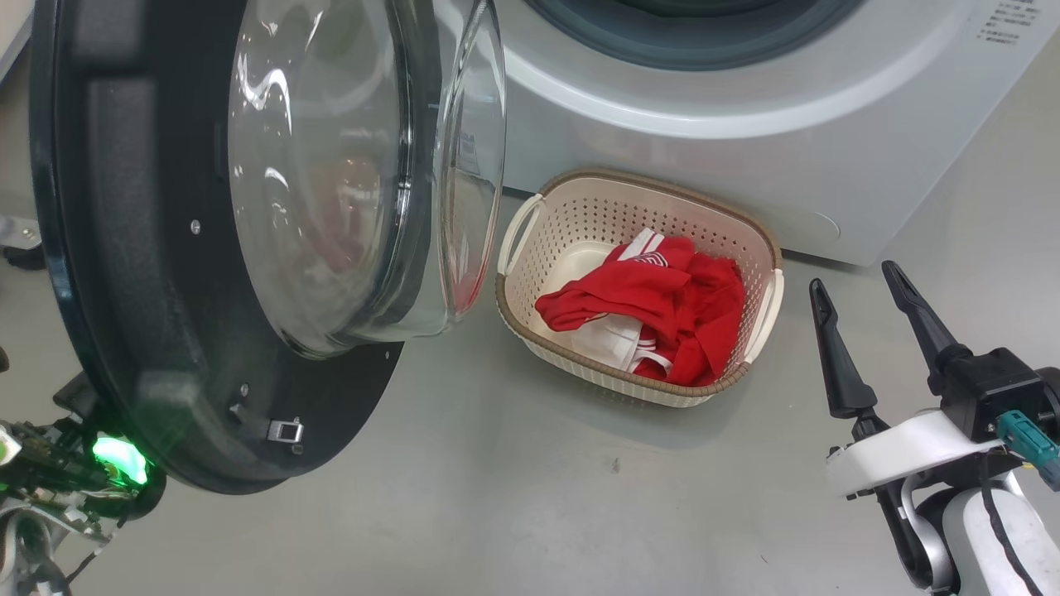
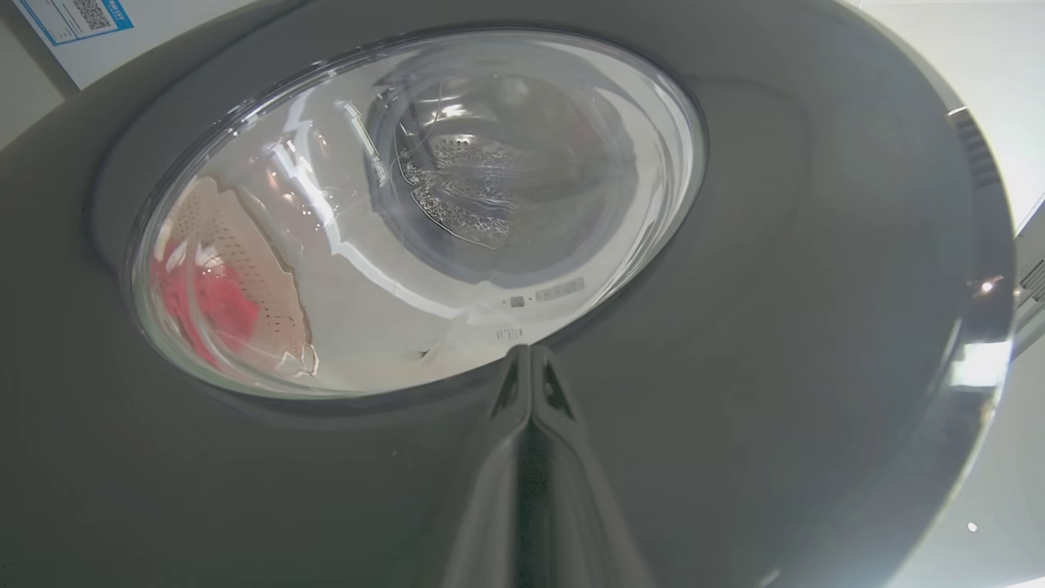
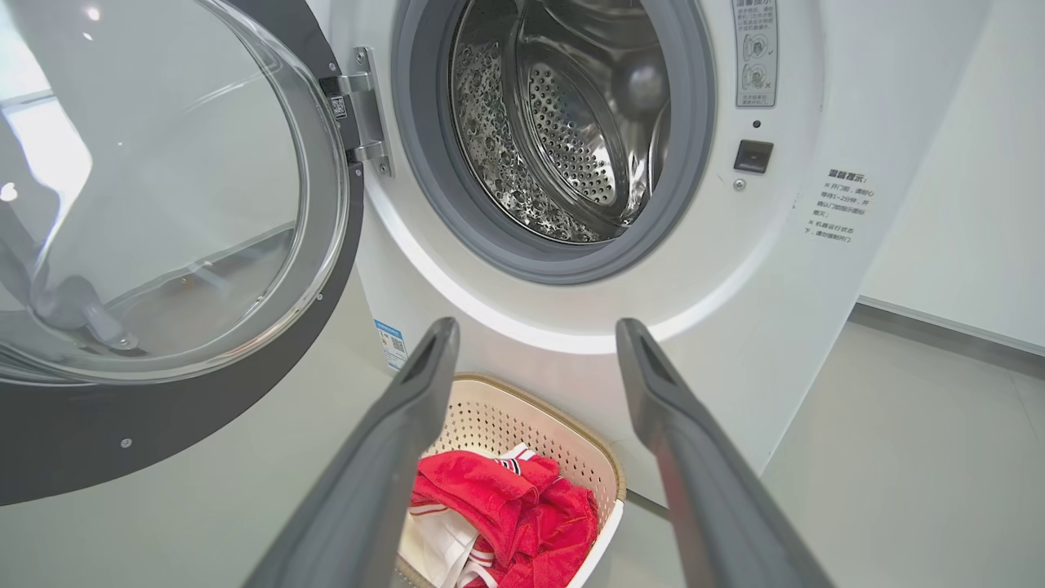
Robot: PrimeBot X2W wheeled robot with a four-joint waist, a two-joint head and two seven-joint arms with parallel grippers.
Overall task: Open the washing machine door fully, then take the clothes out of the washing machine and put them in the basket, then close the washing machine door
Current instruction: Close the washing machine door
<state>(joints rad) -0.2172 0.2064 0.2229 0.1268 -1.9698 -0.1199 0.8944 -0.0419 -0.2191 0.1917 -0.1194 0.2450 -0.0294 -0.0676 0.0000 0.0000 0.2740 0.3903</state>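
Got the washing machine door (image 1: 124,273) swung wide open, hanging off its hinge (image 3: 363,106) on the left side of the washing machine (image 1: 745,108), inner face and bulging glass bowl turned toward the head camera. Can see straight past the grey rubber ring (image 3: 420,180) into the steel drum (image 3: 563,139) from the right wrist view. Spotted the basket (image 1: 596,211) sitting on the grey floor (image 1: 497,497) right at the foot of the machine, just to the right of the open door, with the clothes (image 1: 662,306) bunched up inside, mostly toward the right half, red on top with a bit of white striped trim poking up and a white part underneath. Seeing the right gripper (image 1: 853,277) off to the right of the basket, apart from it, fingers spread wide and holding nothing; same story from its own wrist camera, looking down between the two spread fingers at the basket. Round the outer side of the door, got the left gripper (image 2: 529,359) with both fingers pressed tight together, nothing pinched between, tips sitting at the seam between black rim and glass. Touching the door or just shy of it? Honestly can't tell. Also catching a green light (image 1: 120,459) glowing low behind the door's rim in the head view.
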